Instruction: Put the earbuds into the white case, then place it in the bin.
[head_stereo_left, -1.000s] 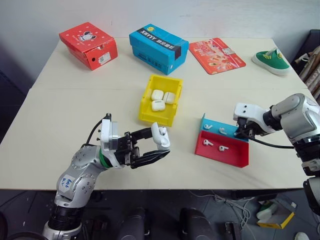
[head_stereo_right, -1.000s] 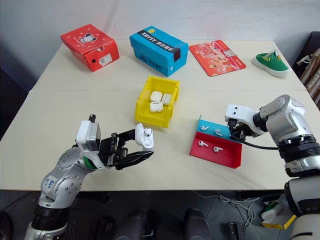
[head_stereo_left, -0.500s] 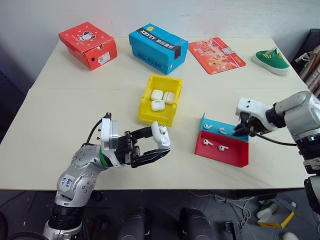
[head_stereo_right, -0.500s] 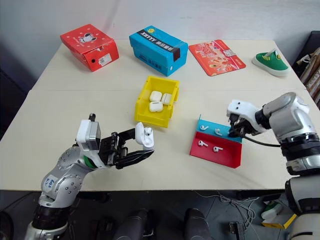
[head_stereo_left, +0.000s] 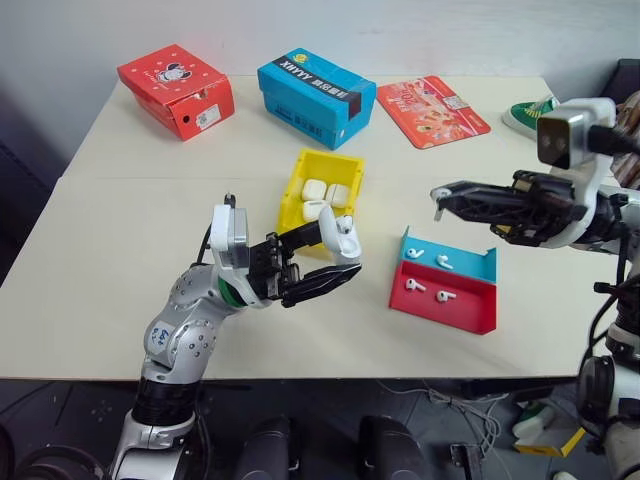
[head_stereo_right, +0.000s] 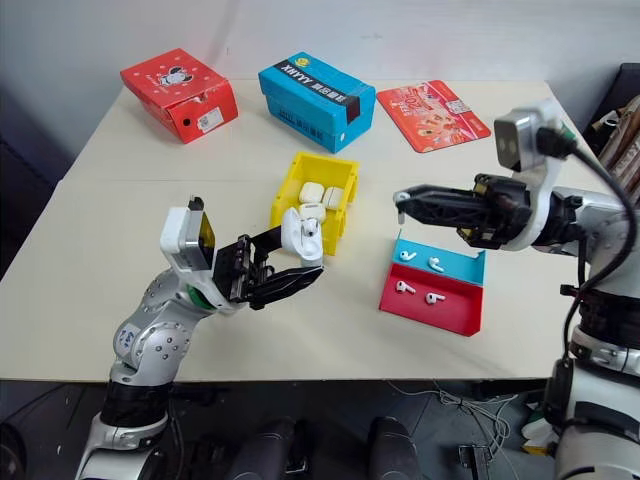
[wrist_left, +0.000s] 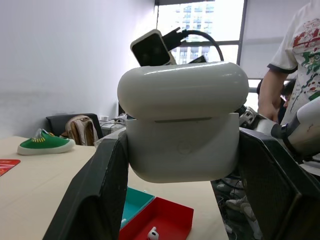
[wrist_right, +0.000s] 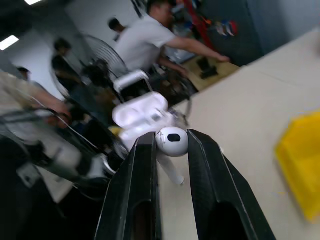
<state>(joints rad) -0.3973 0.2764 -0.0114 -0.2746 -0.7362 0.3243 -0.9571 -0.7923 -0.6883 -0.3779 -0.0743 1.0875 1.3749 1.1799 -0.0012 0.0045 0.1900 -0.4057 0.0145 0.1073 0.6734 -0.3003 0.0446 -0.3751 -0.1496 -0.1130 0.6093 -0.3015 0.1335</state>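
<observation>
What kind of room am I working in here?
Probably a robotics lab or workshop: a staged table of shoe boxes, people at benches behind, and city windows.

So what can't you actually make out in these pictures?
- Inside of the white case in the left gripper: in the left wrist view its own lid and back wall hide it.
- Floor of the bin: three more cases cover it.
- Green shoe: the right gripper's arm overlaps it.
</observation>
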